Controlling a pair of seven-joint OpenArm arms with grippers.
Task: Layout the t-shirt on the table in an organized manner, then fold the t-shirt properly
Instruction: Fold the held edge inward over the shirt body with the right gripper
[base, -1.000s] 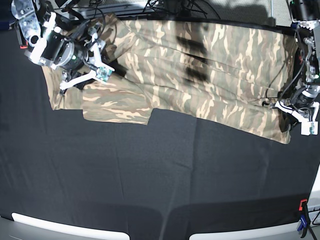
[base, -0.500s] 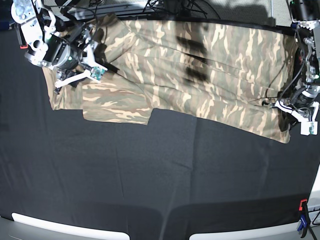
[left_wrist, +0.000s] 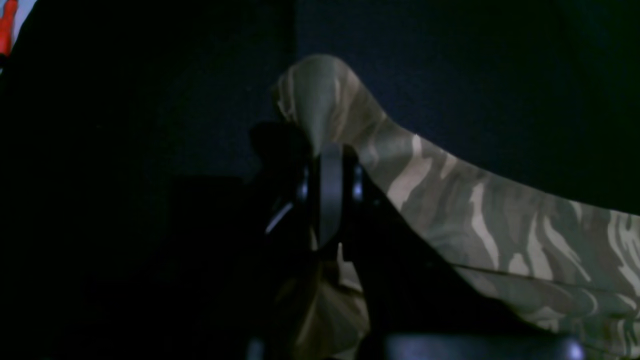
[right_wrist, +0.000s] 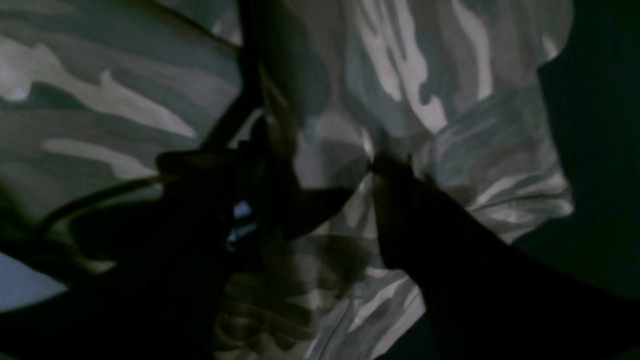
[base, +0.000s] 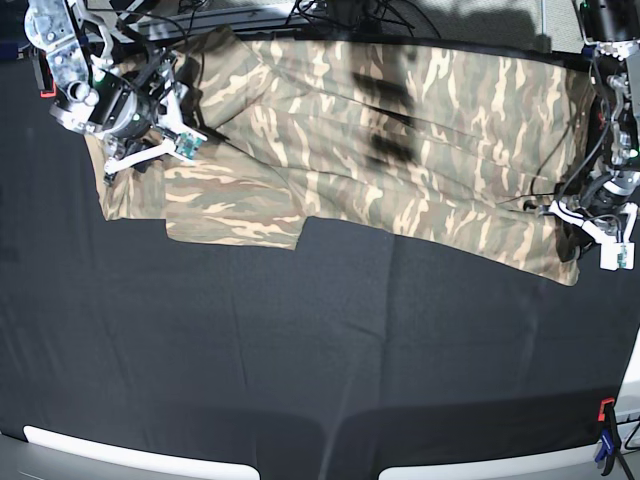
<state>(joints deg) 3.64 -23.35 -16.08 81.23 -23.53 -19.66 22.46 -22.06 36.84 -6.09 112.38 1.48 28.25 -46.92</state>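
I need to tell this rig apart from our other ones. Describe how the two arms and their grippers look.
Both arms are built from silver-grey metal and black housings, with loose black cables trailing along them. The right gripper has a white bracket and a small green circuit board near its tip. The left gripper has white plastic parts and a small white block at its end. No lettering is readable.

T-shirt (base: 380, 150) on table (base: 300, 350), far half.

Shirt lies spread along the table's far edge, spanning nearly its full width; near half of the table bare. Right gripper (base: 165, 140) over the shirt's left end (base view), left gripper (base: 572, 222) at its right end, hem corner (left_wrist: 310, 95) between the jaws.
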